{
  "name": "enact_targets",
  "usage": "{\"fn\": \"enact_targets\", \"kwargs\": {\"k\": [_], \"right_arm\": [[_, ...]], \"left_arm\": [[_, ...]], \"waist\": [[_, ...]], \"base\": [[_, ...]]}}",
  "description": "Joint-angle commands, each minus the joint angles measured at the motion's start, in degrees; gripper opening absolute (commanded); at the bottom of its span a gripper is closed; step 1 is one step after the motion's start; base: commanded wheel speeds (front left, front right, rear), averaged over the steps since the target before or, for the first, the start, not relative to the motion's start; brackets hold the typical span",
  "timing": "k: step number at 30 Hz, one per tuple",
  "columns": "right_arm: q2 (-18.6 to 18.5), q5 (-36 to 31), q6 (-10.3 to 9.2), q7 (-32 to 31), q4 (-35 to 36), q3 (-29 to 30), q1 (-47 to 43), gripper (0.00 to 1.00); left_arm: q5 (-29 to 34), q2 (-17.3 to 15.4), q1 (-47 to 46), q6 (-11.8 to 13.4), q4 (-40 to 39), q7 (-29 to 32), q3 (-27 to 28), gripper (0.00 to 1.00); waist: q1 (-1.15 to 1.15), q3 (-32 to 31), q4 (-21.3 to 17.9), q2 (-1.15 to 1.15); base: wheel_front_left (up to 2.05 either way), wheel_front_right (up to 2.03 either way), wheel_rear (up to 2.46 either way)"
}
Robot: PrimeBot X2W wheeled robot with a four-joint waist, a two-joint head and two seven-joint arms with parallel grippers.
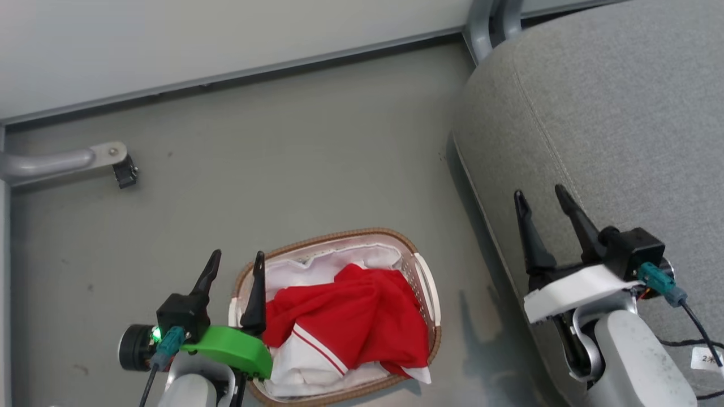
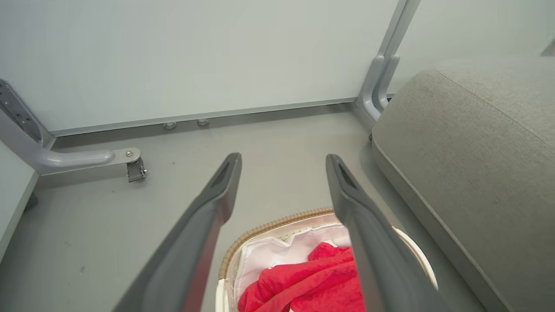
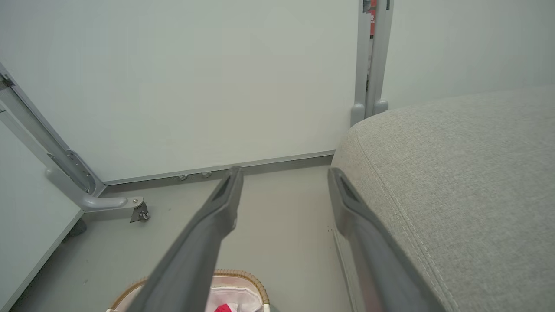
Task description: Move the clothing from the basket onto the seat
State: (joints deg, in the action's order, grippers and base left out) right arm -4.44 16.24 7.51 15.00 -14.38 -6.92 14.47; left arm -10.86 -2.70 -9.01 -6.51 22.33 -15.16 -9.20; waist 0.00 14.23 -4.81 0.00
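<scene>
1. Nearest the robot, the left end effector [image 1: 237,254] hangs over the left rim of the basket [image 1: 339,234], fingers spread wide and empty.
2. Right end effector [image 1: 538,192]: fingers also wide, holding nothing, above the near edge of the seat [image 1: 611,124].
3. Clothing [image 1: 350,305]: bunched inside the basket on the white liner [image 1: 294,277], with no part on the seat. Judged status: grasp, lift and transfer are all left to do.
4. Basket stands on the floor [image 1: 283,141], near the seat's rounded edge but apart from it.
5. Clearance: the lift should clear the woven rim and the cushion edge.
6. Beyond, open floor runs to the wall [image 1: 226,34]. A castor leg [image 1: 116,167] stands well apart.
</scene>
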Motion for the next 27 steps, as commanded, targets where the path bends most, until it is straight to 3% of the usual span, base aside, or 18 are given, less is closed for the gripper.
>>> {"fn": "enact_targets", "kwargs": {"k": [1, 14, 27], "right_arm": [[-0.32, 0.52, -0.04, 0.27, 0.86, -0.15, 1.41, 1.00], [0.78, 0.06, -0.04, 0.27, 6.84, -1.97, 8.54, 1.00], [1.44, 1.77, -0.04, 0.27, 8.38, -2.08, 11.86, 1.00]], "left_arm": [[-0.32, -0.38, -2.37, -0.26, 0.35, 0.00, -0.31, 1.00], [2.64, -0.38, -10.84, -0.98, 8.49, 0.00, -3.82, 1.00], [-3.78, -2.54, -17.90, -1.03, 20.70, 0.01, -12.07, 1.00]], "waist": [[0.00, 6.68, -3.58, 0.00], [0.00, 18.04, -8.22, 0.00], [0.00, 25.18, -11.44, 0.00]], "base": [[0.00, 0.00, 0.00], [0.00, 0.00, 0.00], [0.00, 0.00, 0.00]]}}
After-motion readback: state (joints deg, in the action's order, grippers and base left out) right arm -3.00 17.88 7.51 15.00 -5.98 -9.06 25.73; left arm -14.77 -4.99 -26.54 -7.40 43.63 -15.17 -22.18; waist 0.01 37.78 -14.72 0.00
